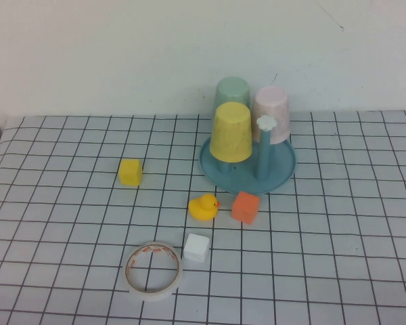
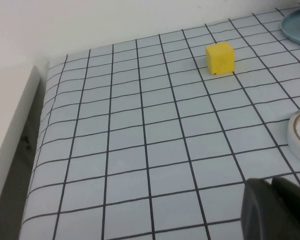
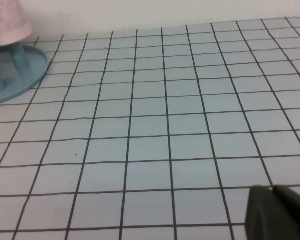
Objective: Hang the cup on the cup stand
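On the left of the gridded tabletop (image 1: pixel 68 203) a yellow block (image 1: pixel 130 172) sits alone. The left tool (image 2: pixel 274 207) does not appear in the high view; its own wrist view shows only the dark tips at the frame's edge, pressed together with no gap and nothing between them, well above the tabletop short of a roll of tape (image 1: pixel 153 270), which is cut off there by the frame's edge. Toward the middle, beyond the tape, are a white block (image 1: pixel 196 247), a yellow rubber duck (image 1: pixel 204 206) and an orange block (image 1: pixel 245 206). Behind them stands the cup stand (image 1: pixel 247 175). The cup (image 1: pixel 231 132) is upside down on its front-left peg, hiding that peg's tip. A pale green cup (image 1: pixel 231 91) behind it is partly covered, and a pale pink cup (image 1: pixel 271 114) is inverted at the right rear. One peg (image 1: pixel 264 152) in front is bare, its white flower tip showing. The right tool (image 3: pixel 277 212) is likewise out of the high view; its closed, empty tips show at the frame's edge over bare tabletop, well apart from the stand.
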Robot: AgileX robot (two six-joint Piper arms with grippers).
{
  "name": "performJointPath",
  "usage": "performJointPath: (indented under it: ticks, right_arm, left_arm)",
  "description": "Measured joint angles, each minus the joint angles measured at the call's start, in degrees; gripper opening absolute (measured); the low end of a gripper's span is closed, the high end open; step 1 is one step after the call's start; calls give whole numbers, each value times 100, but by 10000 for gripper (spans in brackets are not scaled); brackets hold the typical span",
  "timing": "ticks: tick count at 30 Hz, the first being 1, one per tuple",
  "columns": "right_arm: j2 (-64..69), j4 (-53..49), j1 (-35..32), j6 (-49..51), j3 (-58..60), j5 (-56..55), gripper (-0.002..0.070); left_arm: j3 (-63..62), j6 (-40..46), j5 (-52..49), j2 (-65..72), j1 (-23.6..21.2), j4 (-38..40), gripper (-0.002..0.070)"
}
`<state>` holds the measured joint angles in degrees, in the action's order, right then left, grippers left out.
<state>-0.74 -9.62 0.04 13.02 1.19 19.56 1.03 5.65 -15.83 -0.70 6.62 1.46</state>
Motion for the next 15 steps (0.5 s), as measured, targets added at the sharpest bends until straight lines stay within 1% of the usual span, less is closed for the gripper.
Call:
performJointPath:
  ticks: [7, 15]
  right_arm:
    - [0, 0, 0, 0, 0, 0, -1]
    - [0, 0, 0, 0, 0, 0, -1]
  left_arm:
    - [0, 0, -175, 0, -179, 87, -1]
    - [0, 0, -175, 0, -184, 114, -1]
